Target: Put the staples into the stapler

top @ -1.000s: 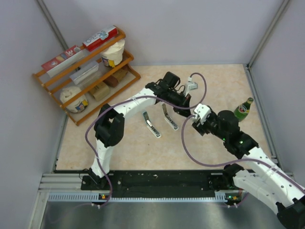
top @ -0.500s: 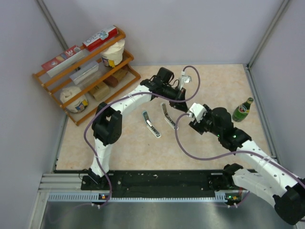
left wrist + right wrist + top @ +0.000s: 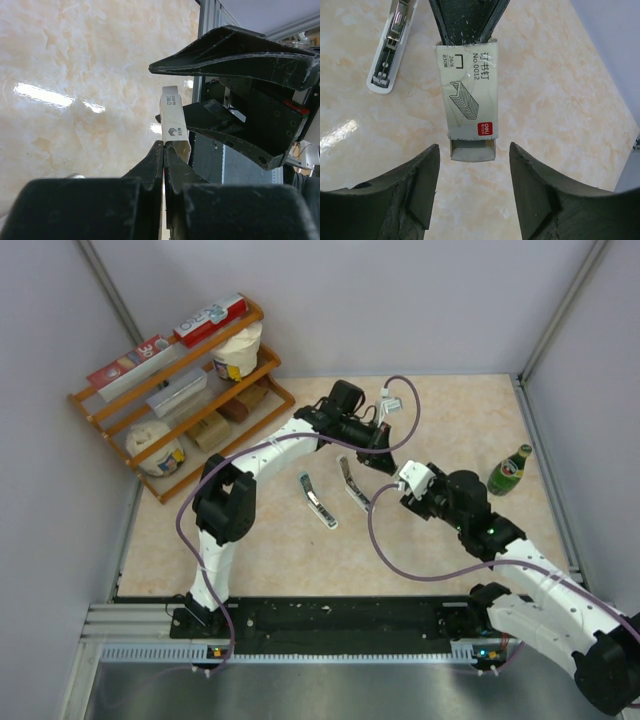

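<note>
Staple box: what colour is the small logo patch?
Red, on the whitish staple box; clearest in right wrist view.

- Two staplers at the middle of the top view: the left stapler (image 3: 317, 501) and the right stapler (image 3: 354, 483).
- One packet of staples (image 3: 470, 95).
- One green bottle (image 3: 509, 470), at the right side.
- One wooden rack (image 3: 226, 447), upper left, with two white tubs: the upper tub (image 3: 240, 352) and the lower tub (image 3: 155, 448).
- Two robot arms: the left arm (image 3: 225, 505) and the right arm (image 3: 530, 570).
</note>
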Controlling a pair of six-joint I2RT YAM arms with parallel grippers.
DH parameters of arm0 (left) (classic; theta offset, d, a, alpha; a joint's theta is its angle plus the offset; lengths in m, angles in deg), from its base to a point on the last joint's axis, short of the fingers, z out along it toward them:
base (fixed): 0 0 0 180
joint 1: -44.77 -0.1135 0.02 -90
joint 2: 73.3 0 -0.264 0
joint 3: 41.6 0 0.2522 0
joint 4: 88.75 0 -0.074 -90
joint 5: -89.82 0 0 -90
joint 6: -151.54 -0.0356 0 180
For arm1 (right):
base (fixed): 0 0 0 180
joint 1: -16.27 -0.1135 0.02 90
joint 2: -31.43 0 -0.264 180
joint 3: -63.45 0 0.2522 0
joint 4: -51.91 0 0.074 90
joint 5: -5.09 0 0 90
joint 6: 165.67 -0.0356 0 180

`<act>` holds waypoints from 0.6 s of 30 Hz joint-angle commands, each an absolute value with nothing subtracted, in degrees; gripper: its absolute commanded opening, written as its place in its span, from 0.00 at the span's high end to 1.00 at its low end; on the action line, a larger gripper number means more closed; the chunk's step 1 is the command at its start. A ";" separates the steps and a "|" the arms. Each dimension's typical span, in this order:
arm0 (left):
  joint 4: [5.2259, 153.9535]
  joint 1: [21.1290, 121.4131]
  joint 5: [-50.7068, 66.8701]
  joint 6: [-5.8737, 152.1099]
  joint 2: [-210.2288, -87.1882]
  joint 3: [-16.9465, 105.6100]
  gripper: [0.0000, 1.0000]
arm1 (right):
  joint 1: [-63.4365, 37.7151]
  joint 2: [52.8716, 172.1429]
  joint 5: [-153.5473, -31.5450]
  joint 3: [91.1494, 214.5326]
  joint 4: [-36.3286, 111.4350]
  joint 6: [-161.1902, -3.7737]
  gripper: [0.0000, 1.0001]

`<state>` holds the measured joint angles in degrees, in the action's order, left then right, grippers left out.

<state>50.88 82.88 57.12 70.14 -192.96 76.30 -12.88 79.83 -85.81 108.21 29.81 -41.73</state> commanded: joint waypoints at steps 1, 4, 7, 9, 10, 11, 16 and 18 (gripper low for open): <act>53.84 83.00 59.76 71.12 -190.55 75.96 1.00 | -11.86 77.75 -87.63 107.88 33.84 -40.16 0.45; 53.84 83.00 59.76 71.12 -190.64 75.87 1.00 | -11.86 77.57 -87.63 107.44 34.63 -39.55 0.47; 53.93 82.92 59.94 71.29 -190.81 75.79 1.00 | -11.95 77.48 -87.98 106.91 35.60 -39.28 0.48; 54.28 82.92 60.20 71.82 -190.81 75.52 1.00 | -11.95 77.57 -88.24 106.91 35.69 -39.28 0.50; 54.63 82.92 60.38 72.08 -190.81 75.35 1.00 | -11.95 77.57 -88.33 106.83 35.77 -39.28 0.51; 54.98 83.00 60.46 72.43 -190.81 75.17 1.00 | -11.86 77.48 -88.42 106.83 35.86 -39.19 0.52; 55.25 82.92 60.82 72.70 -190.90 75.08 1.00 | -11.95 77.04 -88.95 106.30 35.86 -38.76 0.59; 55.25 83.00 60.90 72.70 -190.90 75.08 1.00 | -11.95 76.52 -88.95 105.95 35.86 -38.40 0.62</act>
<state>52.51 82.88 59.02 72.26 -192.96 75.49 -12.42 78.34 -87.87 106.66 33.07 -39.48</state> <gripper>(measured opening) 0.009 0.403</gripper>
